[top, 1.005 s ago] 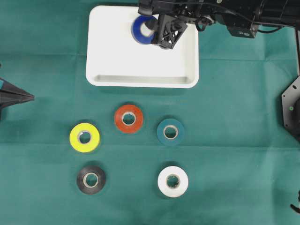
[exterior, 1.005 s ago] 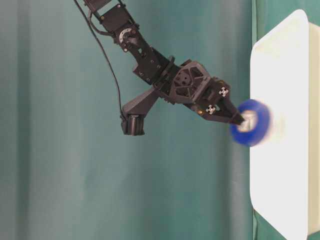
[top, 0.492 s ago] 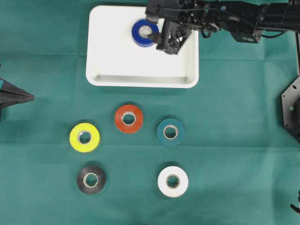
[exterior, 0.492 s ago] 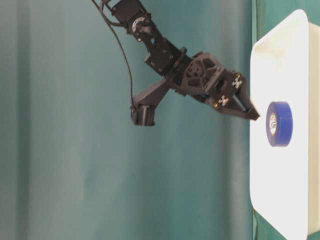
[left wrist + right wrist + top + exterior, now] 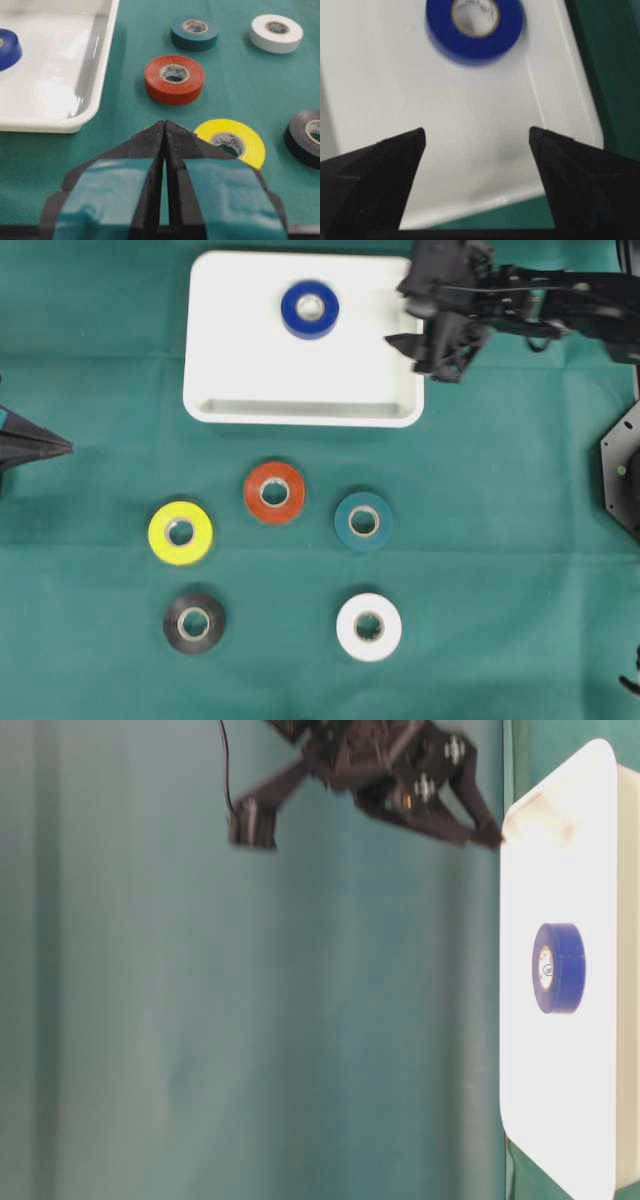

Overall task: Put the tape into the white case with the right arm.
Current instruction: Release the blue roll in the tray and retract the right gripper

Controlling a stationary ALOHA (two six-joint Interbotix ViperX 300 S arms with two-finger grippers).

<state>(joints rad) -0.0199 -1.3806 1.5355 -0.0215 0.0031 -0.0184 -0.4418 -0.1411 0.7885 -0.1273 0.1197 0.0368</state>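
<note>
Overhead: blue tape (image 5: pixel 309 308) lies inside white case (image 5: pixel 240 350).

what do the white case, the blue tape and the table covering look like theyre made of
White case: probably smooth, glossy moulded plastic; its floor and rim show bright reflections.
Blue tape: looks like vinyl tape wound on a pale, possibly cardboard core; the sides have a soft sheen.
Table covering: seemingly matte green woven cloth, with a fine weave showing up close.

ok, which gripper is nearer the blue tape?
Right. The right gripper is open over the white case's right rim, beside the blue tape. The left gripper sits shut at the table's far left edge.
</note>
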